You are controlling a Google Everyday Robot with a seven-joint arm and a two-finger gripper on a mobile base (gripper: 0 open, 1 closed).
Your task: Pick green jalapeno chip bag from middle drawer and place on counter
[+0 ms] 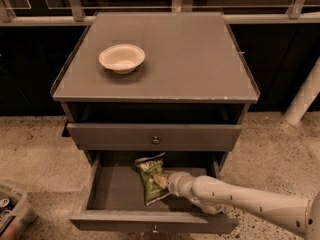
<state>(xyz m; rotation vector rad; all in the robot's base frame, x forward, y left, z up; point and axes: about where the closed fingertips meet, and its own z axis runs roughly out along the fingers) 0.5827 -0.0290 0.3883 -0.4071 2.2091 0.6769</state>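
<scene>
Robot lab: hand (168, 180) inside middle drawer (112, 194), speckled floor (35, 144).

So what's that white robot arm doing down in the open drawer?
The robot's white arm reaches into the pulled-out grey middle drawer. Its gripper is right against the small crinkly dark-green jalapeno chip bag lying inside. The bag is not lifted out yet. It is meant to go up on the flat grey counter, where a pale round bowl sits.
</scene>
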